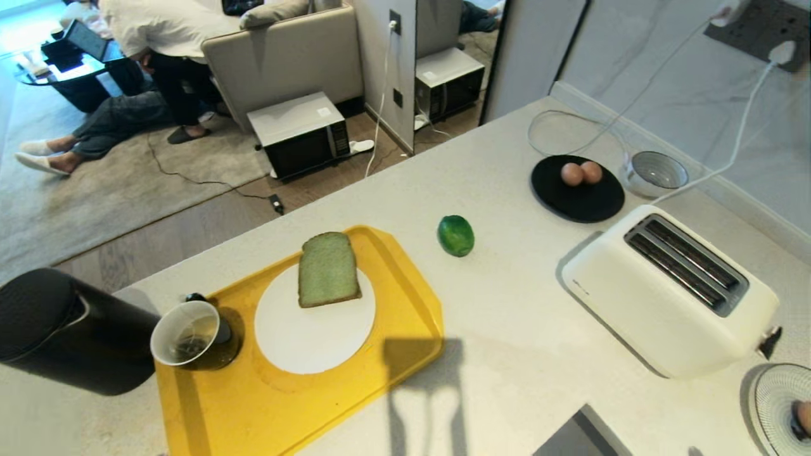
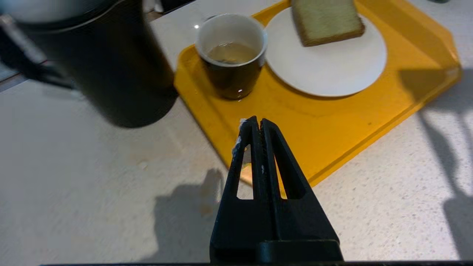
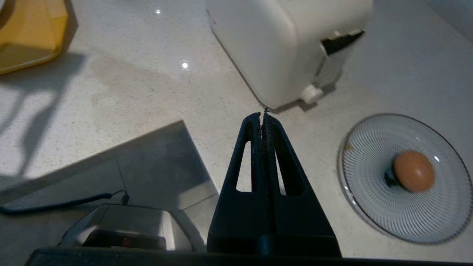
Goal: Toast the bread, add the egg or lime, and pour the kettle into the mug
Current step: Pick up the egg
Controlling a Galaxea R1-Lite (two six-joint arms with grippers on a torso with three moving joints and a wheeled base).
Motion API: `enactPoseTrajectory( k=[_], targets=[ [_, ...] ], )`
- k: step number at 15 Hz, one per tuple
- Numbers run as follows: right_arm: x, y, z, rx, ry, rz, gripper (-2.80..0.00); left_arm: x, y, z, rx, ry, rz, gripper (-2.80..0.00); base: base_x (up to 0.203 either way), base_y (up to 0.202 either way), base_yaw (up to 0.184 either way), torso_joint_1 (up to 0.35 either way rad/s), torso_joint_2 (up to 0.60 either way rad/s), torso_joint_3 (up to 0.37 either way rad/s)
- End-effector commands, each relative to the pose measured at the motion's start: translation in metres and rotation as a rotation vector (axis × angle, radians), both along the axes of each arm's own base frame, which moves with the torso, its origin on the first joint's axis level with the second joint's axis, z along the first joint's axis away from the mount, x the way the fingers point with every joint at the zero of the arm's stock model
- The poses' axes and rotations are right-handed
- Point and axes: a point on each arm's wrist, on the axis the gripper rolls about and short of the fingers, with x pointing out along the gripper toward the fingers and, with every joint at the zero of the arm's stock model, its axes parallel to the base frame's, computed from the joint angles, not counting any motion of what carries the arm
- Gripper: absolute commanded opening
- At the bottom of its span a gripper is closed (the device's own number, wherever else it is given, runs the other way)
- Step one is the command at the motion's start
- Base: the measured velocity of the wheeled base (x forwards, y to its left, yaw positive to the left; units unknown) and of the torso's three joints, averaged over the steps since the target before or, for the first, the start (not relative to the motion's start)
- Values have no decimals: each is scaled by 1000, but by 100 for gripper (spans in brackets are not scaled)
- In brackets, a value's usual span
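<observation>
The green bread lies on a white plate on the yellow tray. Beside the plate stands the dark mug, and the black kettle stands left of the tray. The lime rests on the counter. Two eggs sit on a black plate, and another egg lies on a striped plate. My left gripper hangs shut and empty over the tray's near edge. My right gripper is shut and empty near the toaster's front corner. Neither arm shows in the head view.
A white two-slot toaster stands right of the lime, its cable running to a wall socket. A grey bowl sits by the wall. The counter's edge drops to the floor, where a microwave stands and a person sits.
</observation>
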Motion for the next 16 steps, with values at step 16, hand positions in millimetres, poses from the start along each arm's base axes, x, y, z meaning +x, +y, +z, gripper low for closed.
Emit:
enactPoseTrajectory(
  k=[16],
  targets=[
    [0,0,0,1,3,1,-280,0,0,0,-4,1,0,-280,0,1,-31,1,1,0]
  ],
)
